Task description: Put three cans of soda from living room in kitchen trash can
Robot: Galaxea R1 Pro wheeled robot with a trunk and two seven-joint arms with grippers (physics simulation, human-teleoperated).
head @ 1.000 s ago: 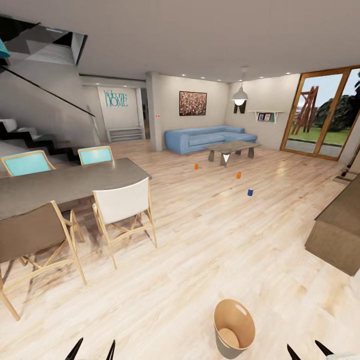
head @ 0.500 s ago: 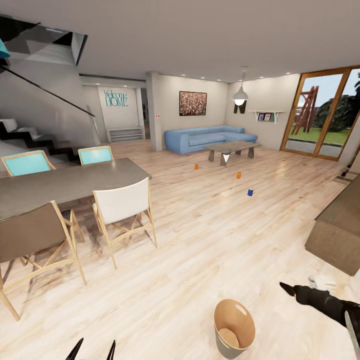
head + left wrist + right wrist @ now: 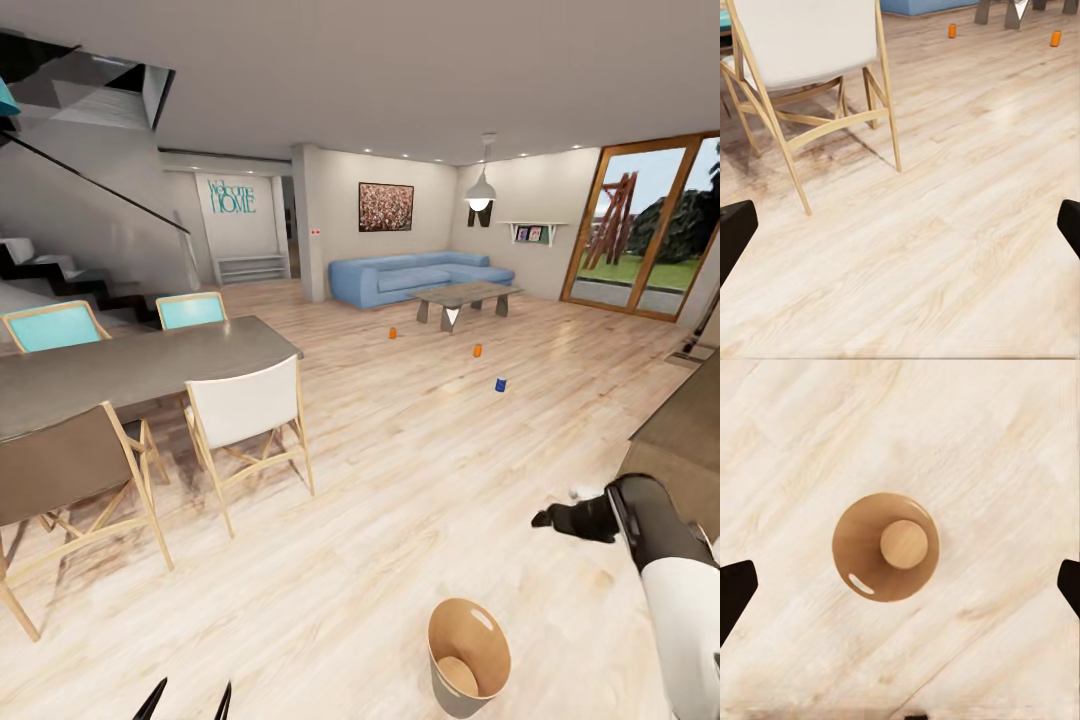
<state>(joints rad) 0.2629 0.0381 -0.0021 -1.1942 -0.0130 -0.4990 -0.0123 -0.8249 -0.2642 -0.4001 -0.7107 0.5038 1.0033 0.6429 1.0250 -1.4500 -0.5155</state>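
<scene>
Where the light wood plank floor [image 3: 400, 480] runs toward the long blue corner sofa [image 3: 410, 277], three small soda cans stand apart: one orange can [image 3: 392, 333] nearest the sofa, a second orange can [image 3: 477, 350] just this side of the grey-topped low table [image 3: 465, 297], one blue can [image 3: 500, 384] closest to the robot. Near at hand, upright on the planks: round trash bin, glossy wood-brown inside, thin grey wall [image 3: 468, 657], nothing in it; the right wrist view looks straight down into it [image 3: 886, 547]. Right gripper [image 3: 552, 519], black, raised above and beyond the bin, fingers [image 3: 735, 585] spread wide, holding nothing. Left gripper [image 3: 187, 699] low, fingers [image 3: 735, 229] apart, empty, facing a white-seated wooden chair [image 3: 245, 410] beside the grey dining table [image 3: 130, 365].
</scene>
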